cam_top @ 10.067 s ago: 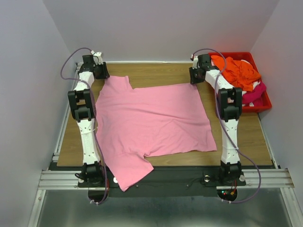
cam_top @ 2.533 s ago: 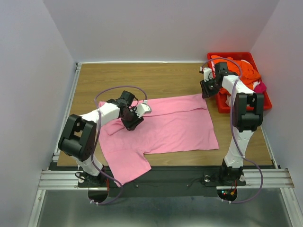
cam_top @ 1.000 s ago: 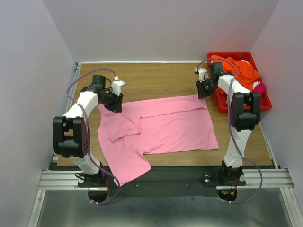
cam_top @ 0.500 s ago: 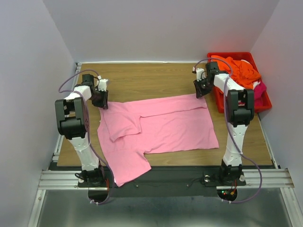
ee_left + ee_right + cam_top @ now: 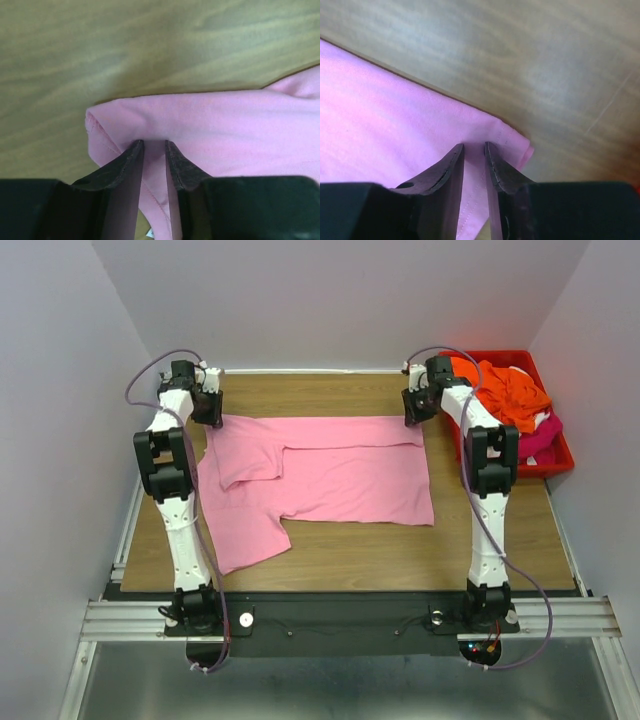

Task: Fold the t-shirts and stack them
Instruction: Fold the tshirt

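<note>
Both arms reach straight out to the table's far side. The left gripper point(image 5: 213, 412) and the right gripper point(image 5: 411, 416) each have their fingers nearly closed, letting go of a far corner of the light pink t-shirt point(image 5: 340, 470). The shirt lies flat on the wooden table point(image 5: 330, 393), folded, with its long axis running left to right and one sleeve splaying toward the near left.
</note>
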You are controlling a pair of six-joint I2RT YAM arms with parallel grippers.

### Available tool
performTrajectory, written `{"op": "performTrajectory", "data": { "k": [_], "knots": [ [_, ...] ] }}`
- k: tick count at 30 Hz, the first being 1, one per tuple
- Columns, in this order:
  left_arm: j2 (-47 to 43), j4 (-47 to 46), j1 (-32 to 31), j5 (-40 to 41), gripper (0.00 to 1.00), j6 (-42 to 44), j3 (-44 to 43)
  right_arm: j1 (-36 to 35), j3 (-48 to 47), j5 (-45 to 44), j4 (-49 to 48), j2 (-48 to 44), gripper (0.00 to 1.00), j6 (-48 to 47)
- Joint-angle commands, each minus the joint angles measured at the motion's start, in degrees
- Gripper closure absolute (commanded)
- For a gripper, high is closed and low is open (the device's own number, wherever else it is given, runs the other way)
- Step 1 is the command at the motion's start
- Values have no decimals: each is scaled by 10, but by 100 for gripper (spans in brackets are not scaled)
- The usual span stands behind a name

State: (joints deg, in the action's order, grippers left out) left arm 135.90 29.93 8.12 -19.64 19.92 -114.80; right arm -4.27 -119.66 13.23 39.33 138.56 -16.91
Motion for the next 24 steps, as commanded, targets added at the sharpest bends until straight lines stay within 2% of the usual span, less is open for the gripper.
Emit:
{"op": "performTrajectory", "data": {
  "k": [1,2,3,4,5,7,10,14,16,19,24],
  "knots": [
    [2,53,8,-21,61,16,-82,-1,-48,-24,0,28,67,25],
    [-26,50,8,-35,57,19,-79,-2,-53,-12,0,10,63,24],
    [-27,45,8,-43,57,22,-69,-2,-51,-12,0,-5,63,22],
    [-66,41,8,-51,54,27,-55,-1,-43,2,0,-21,56,21],
    [-89,34,8,-57,52,31,-14,-2,-32,11,0,-38,54,13],
    [-154,18,8,-70,49,41,32,-1,16,26,1,-96,47,10],
    [-230,16,8,-86,49,52,127,-4,105,43,3,-171,44,0],
    [-314,10,8,-103,49,75,298,-6,208,53,21,-236,47,-22],
    [-361,-5,8,-105,49,83,379,-10,272,52,32,-270,52,-30],
    [-399,-3,8,-97,50,98,436,-14,334,50,37,-298,59,-37],
    [-432,-13,10,-72,51,113,524,-22,434,43,40,-325,62,-47]
  ]
}}
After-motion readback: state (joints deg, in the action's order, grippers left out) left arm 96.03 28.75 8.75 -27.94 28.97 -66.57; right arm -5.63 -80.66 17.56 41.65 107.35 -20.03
